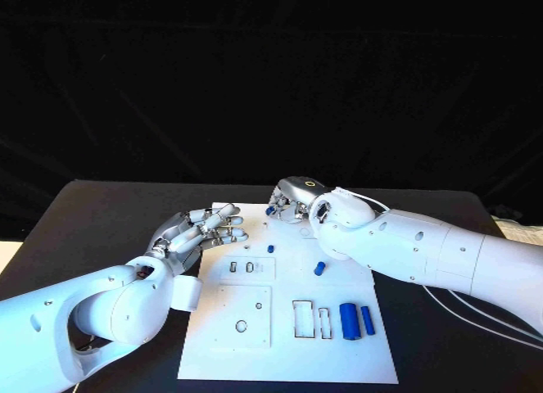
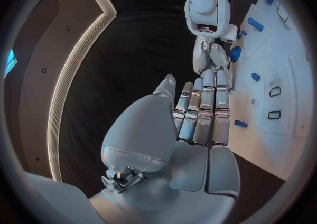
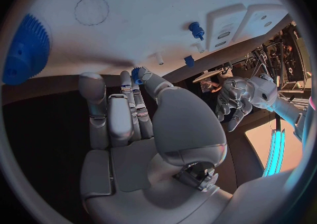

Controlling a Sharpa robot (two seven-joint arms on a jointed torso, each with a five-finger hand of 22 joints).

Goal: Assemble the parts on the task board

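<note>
Head view: left robot hand (image 1: 198,233) hovering at the far-left edge of the white board (image 1: 342,360), fingers stretched out and apart, holding nothing. Right robot hand (image 1: 297,201) lowered over the board's far edge, fingers curled down around a small blue gear (image 1: 271,210). More blue pieces loose on the board: a short peg (image 1: 271,247) standing near the middle, a second peg (image 1: 321,267) lying tilted beside the right forearm, two long bars (image 1: 356,320) side by side near the front.

Left wrist view: left robot hand (image 2: 198,115) flat and empty, fingers straight, pointing toward the right robot hand (image 2: 213,55) with a blue piece (image 2: 235,54) at its fingertips.

Right wrist view: right robot hand (image 3: 122,113) pinching the small toothed blue gear (image 3: 137,73) between thumb and fingertip, close above the white board (image 3: 165,12); a large blue gear (image 3: 26,49) seated further along the board.

Probably mid-placement. Best done by keeping the pinch light, holding the gear level over its seat, lowering straight, and releasing only once it sits flush. Left robot hand best kept clear of the loose pegs.
</note>
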